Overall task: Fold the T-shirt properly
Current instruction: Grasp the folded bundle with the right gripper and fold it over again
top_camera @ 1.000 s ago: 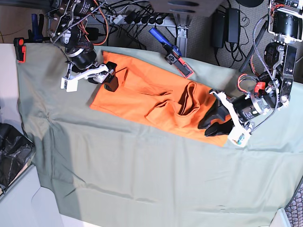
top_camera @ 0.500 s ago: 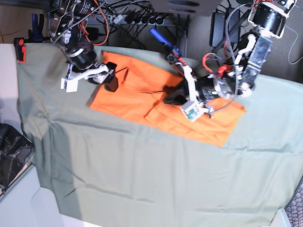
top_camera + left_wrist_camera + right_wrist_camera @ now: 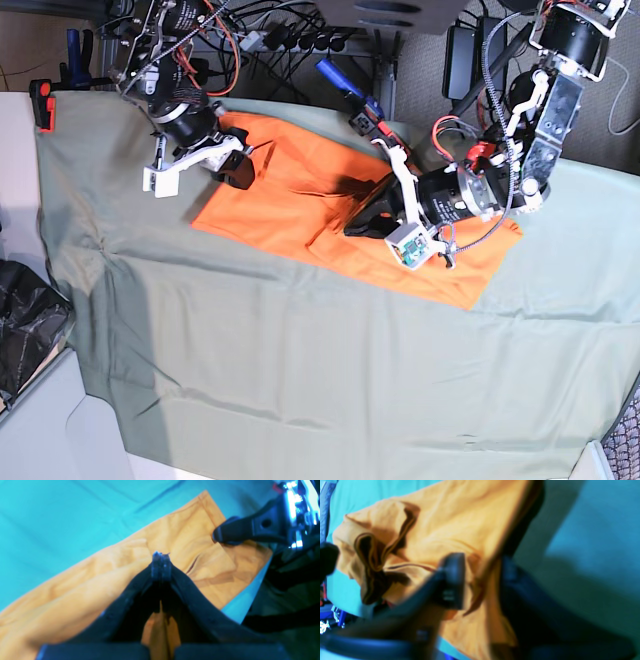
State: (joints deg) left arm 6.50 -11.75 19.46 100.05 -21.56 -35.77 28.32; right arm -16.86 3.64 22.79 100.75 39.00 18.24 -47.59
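Observation:
The orange T-shirt (image 3: 290, 200) lies across the sage-green sheet (image 3: 300, 350). My left gripper (image 3: 358, 222) is over the T-shirt's middle, shut on a fold of its fabric. In the left wrist view the gripper (image 3: 161, 560) is pinched shut with orange cloth (image 3: 175, 537) running back between its jaws. My right gripper (image 3: 240, 170) is at the T-shirt's far left edge. In the blurred right wrist view it (image 3: 480, 575) stands with jaws apart, the T-shirt's edge (image 3: 460, 517) between them.
A blue clamp tool (image 3: 365, 110) lies at the sheet's back edge. A red-and-black clamp (image 3: 43, 103) sits at the far left. A black bag (image 3: 25, 330) is off the table's left side. Cables and power strips run behind the table.
My left gripper has moved leftward, from the T-shirt's right edge to over the middle. My right gripper has shifted only slightly at the left edge.

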